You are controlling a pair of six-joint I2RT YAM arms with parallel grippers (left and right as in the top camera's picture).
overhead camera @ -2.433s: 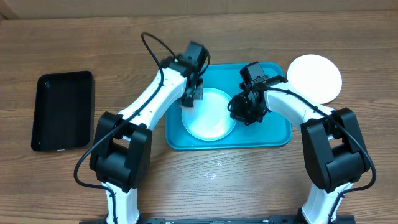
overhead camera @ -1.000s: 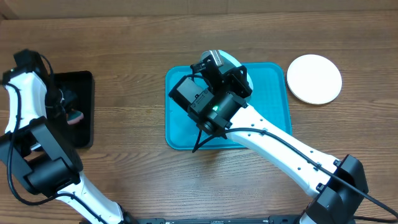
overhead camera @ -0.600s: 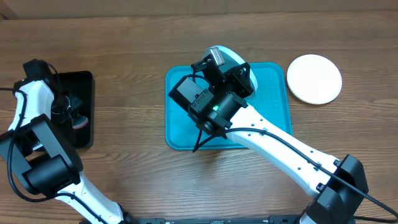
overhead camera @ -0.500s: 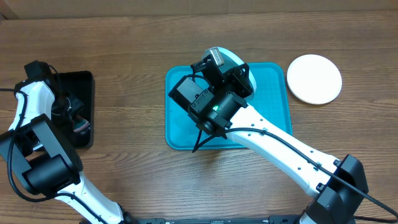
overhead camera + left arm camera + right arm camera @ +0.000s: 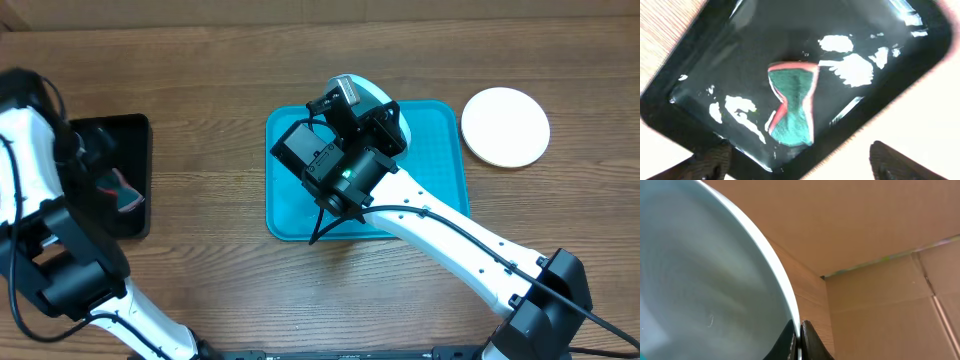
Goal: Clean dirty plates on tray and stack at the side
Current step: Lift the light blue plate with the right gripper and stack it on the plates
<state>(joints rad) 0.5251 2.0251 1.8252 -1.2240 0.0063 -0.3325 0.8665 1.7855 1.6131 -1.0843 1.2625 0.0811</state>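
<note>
OVH teal tray [image 5: 440,190]: mid surface [image 5: 220,60], much of it hidden under the right arm [image 5: 440,240].
OVH blue-rim plate [image 5: 368,92]: lifted off the teal tray at its far edge, tilted, on the end of the right arm.
OVH white plate [image 5: 505,127]: flat on the surface just right of the teal tray, apart from it. Prob. the stack spot.
OVH black tray [image 5: 135,140]: far left, sponge [image 5: 122,190] lying in it.
OVH 3rd plate: none in view.
L-WRIST left claw [image 5: 801,161]: spread wide, nothing in it. Fingers [image 5: 710,160] sit at the frame's bottom corners.
L-WRIST sponge [image 5: 790,107]: green w/ red edge, lying loose in the black tray [image 5: 740,45], touching neither finger.
R-WRIST right claw [image 5: 799,332]: pressed on the rim of the blue-rim plate [image 5: 700,280], a thin edge pinch.
R-WRIST plate face: pale, no smear on the part shown, but blurred. Cardboard wall [image 5: 865,230] behind.
STEP (my read): wiping done w/ this one, so carry it right and stack it.
HOW: hold the pinch firm, as an edge grip can let the plate swing, so move slow.
HOW 2: level the plate before going down and centre it over the white plate.
HOW 3: lower till rims touch, only then spread.
RISK: off-centre drop slides the plate off the stack.
</note>
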